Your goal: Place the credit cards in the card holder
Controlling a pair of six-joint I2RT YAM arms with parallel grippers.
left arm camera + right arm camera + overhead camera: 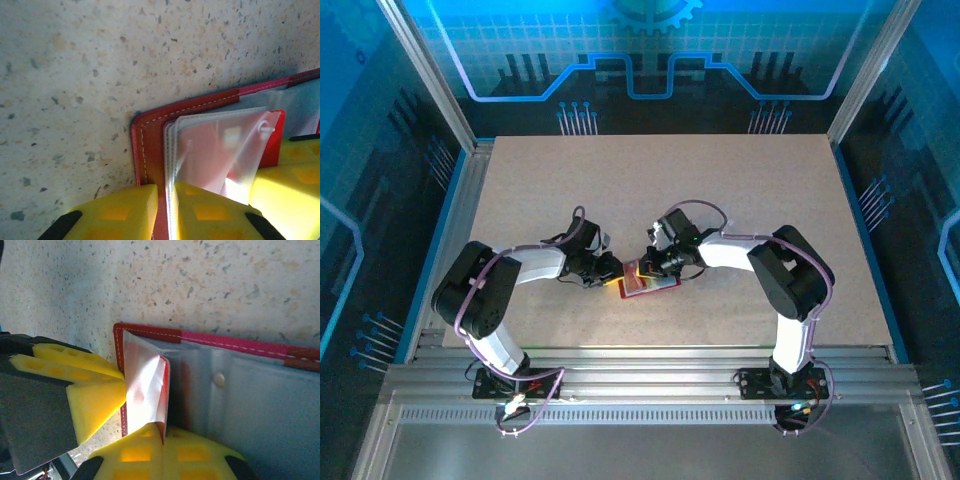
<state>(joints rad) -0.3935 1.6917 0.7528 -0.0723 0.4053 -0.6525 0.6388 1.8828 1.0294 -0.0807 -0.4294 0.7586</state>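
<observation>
Top external: one card holder (655, 288) (lying open); left jaws, right jaws both pinching its edge.

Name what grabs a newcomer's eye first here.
The red card holder lies open on the table, front centre. The left gripper pinches its stitched cover edge, while the right gripper pinches a glossy clear sleeve raised from it.

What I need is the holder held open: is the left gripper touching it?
Touching. Left wrist view: the left gripper pinches the holder's edge between its fingers.
</observation>
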